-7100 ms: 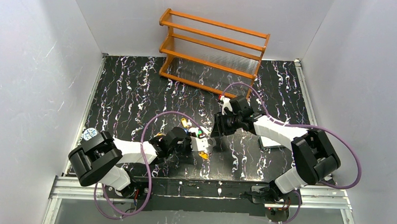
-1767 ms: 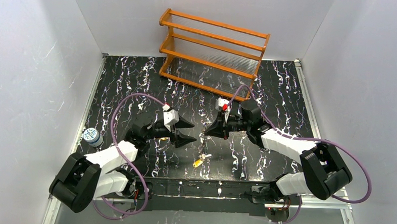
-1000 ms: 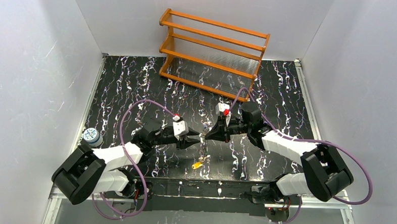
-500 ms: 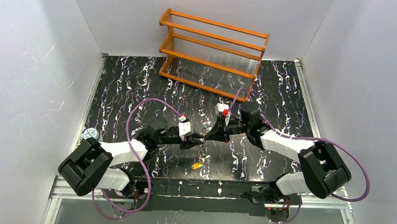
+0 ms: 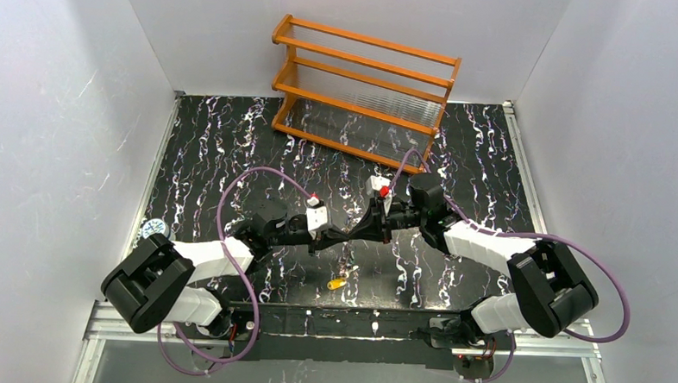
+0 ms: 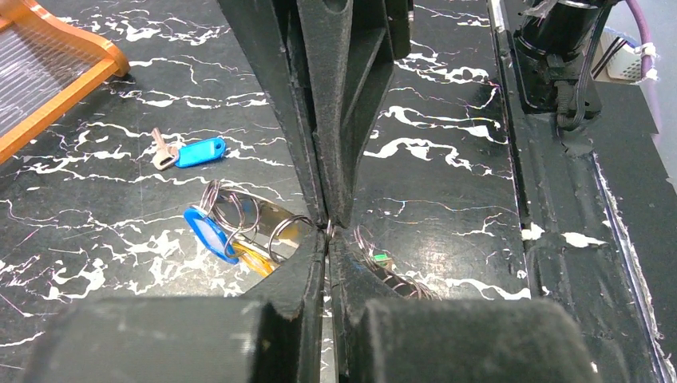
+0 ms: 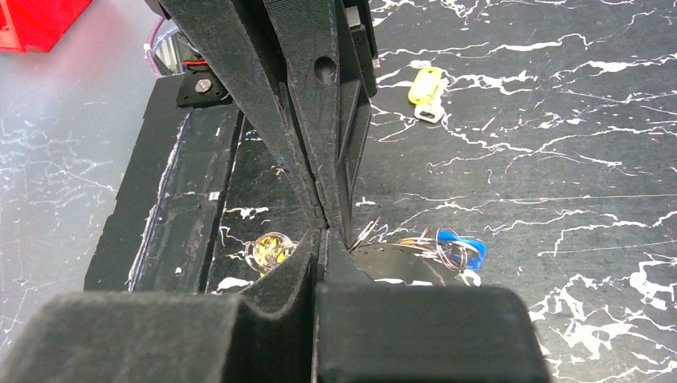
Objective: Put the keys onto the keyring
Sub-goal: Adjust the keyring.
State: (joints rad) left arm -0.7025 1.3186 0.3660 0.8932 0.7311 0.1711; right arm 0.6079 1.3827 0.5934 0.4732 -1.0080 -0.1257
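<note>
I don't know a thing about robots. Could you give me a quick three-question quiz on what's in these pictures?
1. True or false: the yellow key lies loose on the table, held by no end effector.
2. The left end effector and right end effector are: A) tip to tip above the table, both shut; B) far apart, both wide open; C) folded back onto their bases.
3. Fill in: in the left wrist view, the single loose key lying nearest the rack has a ____ head.

Key: 1 true; 2 A; 3 blue.
</note>
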